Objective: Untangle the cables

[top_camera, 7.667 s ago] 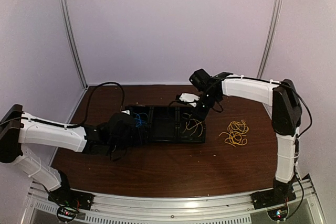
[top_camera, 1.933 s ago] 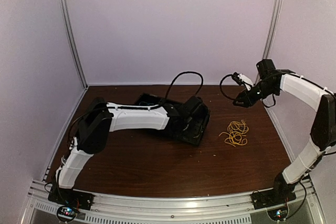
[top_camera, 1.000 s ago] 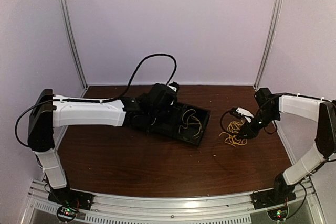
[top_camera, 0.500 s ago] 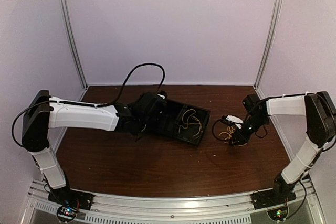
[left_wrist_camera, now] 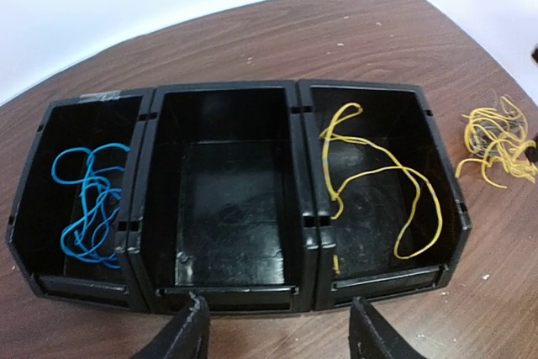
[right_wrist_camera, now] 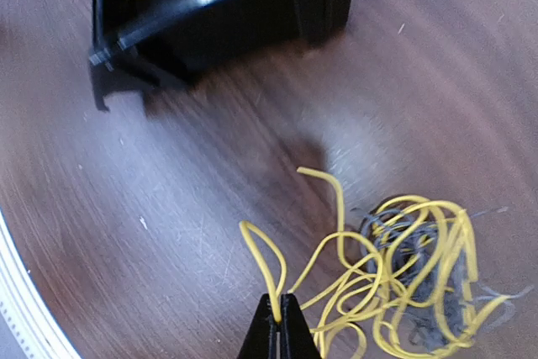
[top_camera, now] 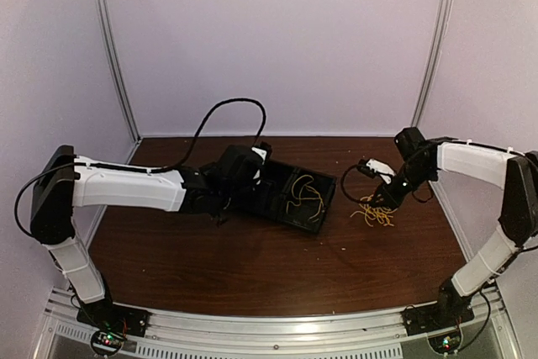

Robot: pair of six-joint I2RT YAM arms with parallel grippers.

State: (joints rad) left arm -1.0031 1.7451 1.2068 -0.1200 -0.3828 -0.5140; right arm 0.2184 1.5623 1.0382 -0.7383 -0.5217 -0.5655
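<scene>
Right pincer is pressed shut on one yellow wire loop sticking out of the yellow-and-grey tangle, which sits on the worktop near its right edge. The rest of the clump lies off to one side of the tips, with the black three-bin tray on the other side, so I'd guess pulling toward the tray would string it out. Left pincer is spread open at the tray's front, much farther off.
</scene>
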